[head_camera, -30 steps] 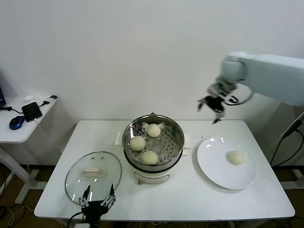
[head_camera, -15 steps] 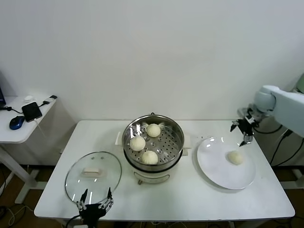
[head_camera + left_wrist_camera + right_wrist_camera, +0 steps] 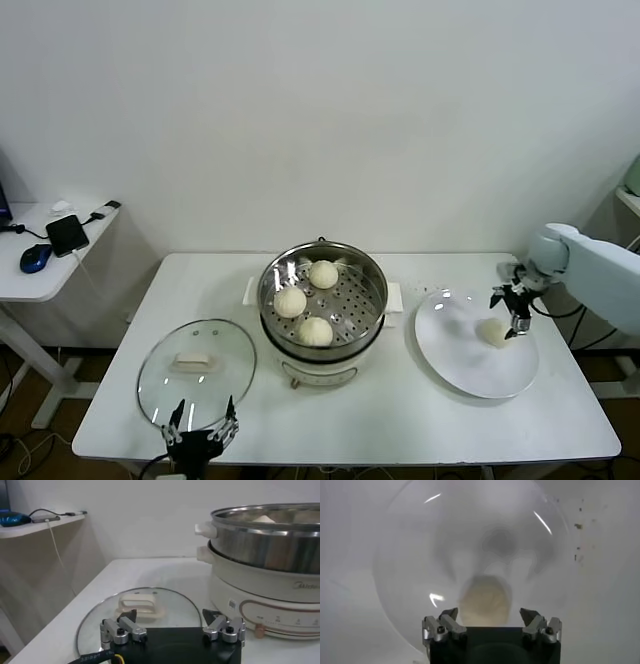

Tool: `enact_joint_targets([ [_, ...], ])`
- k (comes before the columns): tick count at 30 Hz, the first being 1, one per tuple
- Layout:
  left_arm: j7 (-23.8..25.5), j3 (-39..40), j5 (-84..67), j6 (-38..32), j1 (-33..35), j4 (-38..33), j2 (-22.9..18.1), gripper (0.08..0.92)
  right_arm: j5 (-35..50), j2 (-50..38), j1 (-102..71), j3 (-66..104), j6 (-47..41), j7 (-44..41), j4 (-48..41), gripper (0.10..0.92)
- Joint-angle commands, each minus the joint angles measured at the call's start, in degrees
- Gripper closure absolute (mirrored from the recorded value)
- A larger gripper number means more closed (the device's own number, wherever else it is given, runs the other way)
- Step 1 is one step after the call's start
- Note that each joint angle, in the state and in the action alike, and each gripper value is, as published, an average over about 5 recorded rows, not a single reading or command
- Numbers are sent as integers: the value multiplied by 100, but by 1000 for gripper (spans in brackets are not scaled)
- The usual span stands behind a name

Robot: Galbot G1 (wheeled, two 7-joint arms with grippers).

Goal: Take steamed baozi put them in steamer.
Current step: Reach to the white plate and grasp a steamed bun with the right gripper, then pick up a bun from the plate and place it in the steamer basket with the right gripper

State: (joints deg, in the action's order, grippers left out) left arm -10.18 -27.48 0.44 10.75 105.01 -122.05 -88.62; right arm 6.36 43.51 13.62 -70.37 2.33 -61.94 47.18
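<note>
The steel steamer (image 3: 323, 298) on its white base stands mid-table and holds three cream-white baozi (image 3: 315, 331) on its perforated tray. A fourth baozi (image 3: 494, 331) lies on the large white plate (image 3: 460, 360) at the right. My right gripper (image 3: 509, 311) is open and hangs just above that baozi. In the right wrist view the baozi (image 3: 485, 601) lies between the spread fingers of the right gripper (image 3: 489, 616). My left gripper (image 3: 201, 425) is open and empty at the table's front edge, next to the glass lid (image 3: 196, 366). The left wrist view shows the left gripper (image 3: 169, 617) over the lid (image 3: 141, 605).
A side table (image 3: 40, 262) at the far left holds a phone and a blue mouse. The steamer's side (image 3: 270, 555) fills the right part of the left wrist view. The wall is close behind the table.
My right arm swung from above the steamer's back right down over the plate and now hovers low over the last baozi. The left gripper barely moved.
</note>
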Motion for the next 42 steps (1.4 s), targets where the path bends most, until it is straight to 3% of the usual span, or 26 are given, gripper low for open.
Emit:
enact_joint_targets([
  [1,-1,-7,2,-1,0,4,9,177,-303,75,-542,510,-115,97,-237,203],
  [9,-9,33,18,-18,23,-7,23,177,-373,47,-514,516,-246,150,-75,221],
  [17,-20,95,62,-28,50,-40,24,177,-282,-93,-262,344,-412,186,327,346],
  [21,-33,146,85,-36,68,-55,25,177,101,-281,458,-325,-600,172,878,369],
  [24,-41,181,102,-44,85,-69,30,177,682,-335,1477,-1169,-742,166,1397,372],
  [30,-40,256,140,-19,85,-94,31,177,2887,214,4047,-3356,-1111,225,2378,372],
  [36,-32,321,173,2,76,-130,49,177,4685,1079,5511,-3805,-1663,421,3337,372],
  [42,-28,377,162,8,26,-132,64,177,5486,1792,5480,-3561,-2200,1053,4075,372],
])
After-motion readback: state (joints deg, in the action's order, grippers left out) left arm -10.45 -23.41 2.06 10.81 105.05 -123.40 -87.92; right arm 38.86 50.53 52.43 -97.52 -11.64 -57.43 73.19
